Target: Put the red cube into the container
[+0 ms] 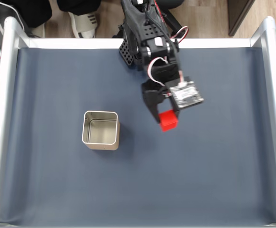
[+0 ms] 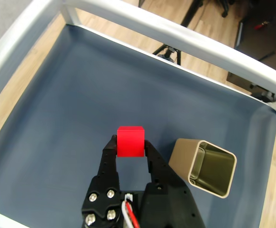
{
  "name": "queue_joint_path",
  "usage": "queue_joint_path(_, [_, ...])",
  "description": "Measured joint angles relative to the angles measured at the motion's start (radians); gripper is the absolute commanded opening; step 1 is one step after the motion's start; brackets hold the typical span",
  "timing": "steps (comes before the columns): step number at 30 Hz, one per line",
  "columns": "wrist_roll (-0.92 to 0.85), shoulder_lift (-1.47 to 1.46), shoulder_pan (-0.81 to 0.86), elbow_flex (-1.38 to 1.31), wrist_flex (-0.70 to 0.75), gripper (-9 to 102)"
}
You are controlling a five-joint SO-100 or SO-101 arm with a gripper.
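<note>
The red cube [image 2: 130, 140] is a small bright red block held between my black fingers, lifted above the dark blue mat. My gripper [image 2: 130, 145] is shut on it. In the fixed view the red cube [image 1: 168, 120] hangs at the tip of my gripper [image 1: 165, 118], right of centre. The container [image 1: 100, 130] is a square silver-beige tin standing upright and empty on the mat, to the left of the cube. In the wrist view the container [image 2: 204, 166] lies to the right of my fingers, its open mouth visible.
A pale metal frame [image 1: 4, 118] rims the mat on the left, right and far sides. My arm's base [image 1: 142, 28] stands at the far edge. A person's shoes [image 1: 83, 21] rest on the floor beyond the frame.
</note>
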Motion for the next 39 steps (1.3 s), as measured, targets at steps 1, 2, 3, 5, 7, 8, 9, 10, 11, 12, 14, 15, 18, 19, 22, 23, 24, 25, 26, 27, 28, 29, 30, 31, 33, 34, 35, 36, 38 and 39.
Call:
queue_joint_path(1, [-0.003, 0.005, 0.034, 0.000, 0.000, 0])
queue_joint_path(2, [-0.008, 0.006, 0.066, -0.003, 0.000, 0])
queue_joint_path(3, [-0.012, 0.006, 0.104, -0.011, 0.000, 0])
queue_joint_path(5, [-0.017, 0.008, 0.175, -0.023, 0.012, 0])
queue_joint_path(7, [-0.026, 0.008, 0.245, -0.031, 0.025, 0])
queue_joint_path(8, [-0.032, 0.008, 0.279, -0.032, 0.028, 0])
queue_joint_path(9, [-0.037, 0.008, 0.310, -0.035, 0.028, 0])
queue_joint_path(10, [-0.038, 0.008, 0.344, -0.037, 0.028, 0])
queue_joint_path(11, [-0.040, 0.008, 0.373, -0.037, 0.028, 0])
queue_joint_path(12, [-0.041, 0.008, 0.402, -0.037, 0.028, 0])
queue_joint_path(14, [-0.043, 0.008, 0.449, -0.037, 0.028, 0])
queue_joint_path(15, [-0.043, 0.008, 0.468, -0.037, 0.028, 0])
queue_joint_path(18, [-0.043, 0.005, 0.517, -0.037, 0.028, 0])
queue_joint_path(19, [-0.043, 0.003, 0.529, -0.037, 0.026, 0])
queue_joint_path(22, [-0.043, 0.003, 0.565, 0.006, -0.029, 0])
queue_joint_path(23, [-0.043, 0.003, 0.575, 0.029, -0.052, 0])
queue_joint_path(24, [-0.043, 0.002, 0.583, 0.043, -0.072, 0])
queue_joint_path(25, [-0.032, 0.000, 0.589, 0.058, -0.089, 0])
queue_joint_path(26, [-0.023, -0.006, 0.597, 0.069, -0.106, 0])
queue_joint_path(27, [-0.018, -0.012, 0.604, 0.081, -0.127, 0])
queue_joint_path(28, [-0.017, -0.018, 0.611, 0.092, -0.149, 0])
queue_joint_path(29, [-0.015, -0.031, 0.617, 0.097, -0.166, 0])
queue_joint_path(30, [-0.011, -0.046, 0.621, 0.098, -0.178, 0])
queue_joint_path(31, [-0.006, -0.055, 0.626, 0.100, -0.190, 0])
queue_joint_path(33, [-0.002, -0.075, 0.637, 0.110, -0.210, 0])
queue_joint_path(34, [-0.002, -0.084, 0.643, 0.121, -0.219, 0])
queue_joint_path(35, [-0.002, -0.092, 0.647, 0.135, -0.232, 0])
queue_joint_path(36, [-0.002, -0.100, 0.652, 0.147, -0.245, 0])
queue_joint_path(38, [-0.002, -0.100, 0.658, 0.184, -0.279, 0])
queue_joint_path(39, [-0.002, -0.100, 0.660, 0.196, -0.295, 0])
